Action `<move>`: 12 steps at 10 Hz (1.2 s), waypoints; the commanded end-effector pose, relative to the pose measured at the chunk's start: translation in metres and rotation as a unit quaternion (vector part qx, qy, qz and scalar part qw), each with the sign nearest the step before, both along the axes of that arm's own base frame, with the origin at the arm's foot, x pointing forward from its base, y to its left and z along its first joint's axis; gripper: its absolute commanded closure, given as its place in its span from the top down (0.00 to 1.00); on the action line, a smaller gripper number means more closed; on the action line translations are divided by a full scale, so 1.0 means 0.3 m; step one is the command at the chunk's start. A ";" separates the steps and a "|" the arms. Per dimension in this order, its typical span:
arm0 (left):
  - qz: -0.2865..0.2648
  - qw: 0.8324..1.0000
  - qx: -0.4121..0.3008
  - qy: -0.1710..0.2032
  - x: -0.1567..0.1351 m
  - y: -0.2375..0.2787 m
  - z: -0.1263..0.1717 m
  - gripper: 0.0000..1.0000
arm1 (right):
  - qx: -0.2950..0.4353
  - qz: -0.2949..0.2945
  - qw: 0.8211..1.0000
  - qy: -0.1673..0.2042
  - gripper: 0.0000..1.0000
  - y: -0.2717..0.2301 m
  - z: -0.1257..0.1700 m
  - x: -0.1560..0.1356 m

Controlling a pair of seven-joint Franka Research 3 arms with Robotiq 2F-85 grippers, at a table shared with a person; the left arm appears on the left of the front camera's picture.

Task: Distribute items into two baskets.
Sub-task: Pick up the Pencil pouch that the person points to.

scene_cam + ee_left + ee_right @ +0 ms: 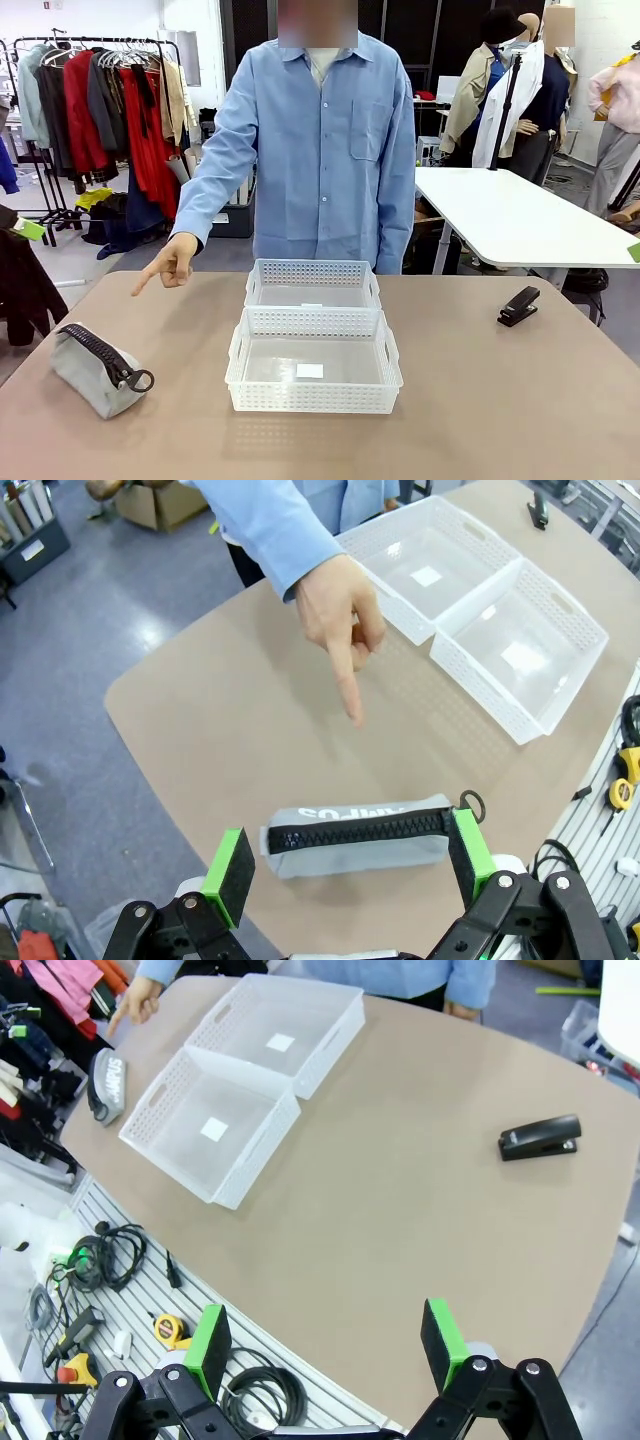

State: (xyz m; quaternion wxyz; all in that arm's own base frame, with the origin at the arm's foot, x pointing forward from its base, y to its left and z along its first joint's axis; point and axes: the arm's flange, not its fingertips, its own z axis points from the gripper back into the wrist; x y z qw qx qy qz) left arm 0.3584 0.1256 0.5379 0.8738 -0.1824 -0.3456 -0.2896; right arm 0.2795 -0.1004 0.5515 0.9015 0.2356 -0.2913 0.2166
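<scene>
Both grippers are wide open with nothing in them. The left gripper [350,862] hangs over the pouch [358,837], which lies zipper-up near the table's [480,400] left edge, roughly lined up between the green pads. The right gripper [325,1344] looks down at the stapler [540,1136], well off to the right side. The 2 baskets, near one [312,398] and far one [312,270], sit touching in the middle, both empty.

What I'd worry about:

- The person's hand [340,615] is pointing at the table near the pouch. If the left arm drops now, it could come down close to that finger.
- The pads look lined up along the pouch's long side. It's soft, so a pinch there could just fold it or snag the zipper ring, and it flops out mid-carry.
- The stapler is low and slick. An off-centre pinch probably squirts it sideways.
- The baskets are light and butted together, so a sloppy drop could hit the shared rim or shove them.
</scene>
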 end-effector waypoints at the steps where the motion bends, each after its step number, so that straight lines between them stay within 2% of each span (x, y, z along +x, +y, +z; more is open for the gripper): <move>1: -0.005 1.000 -0.008 -0.002 -0.002 0.002 0.001 1.00 | 0.003 0.002 1.000 -0.002 1.00 0.002 0.002 -0.003; 7: 0.000 1.000 0.000 0.000 0.000 0.000 0.000 1.00 | 0.003 0.002 1.000 -0.002 1.00 0.002 0.002 -0.003; 9: 0.025 0.999 0.032 0.034 0.012 -0.040 -0.019 1.00 | 0.003 0.002 1.000 -0.002 1.00 0.002 0.002 -0.003; 12: 0.081 0.988 0.072 0.109 0.043 -0.126 -0.042 1.00 | 0.003 0.002 1.000 -0.002 1.00 0.002 0.002 -0.003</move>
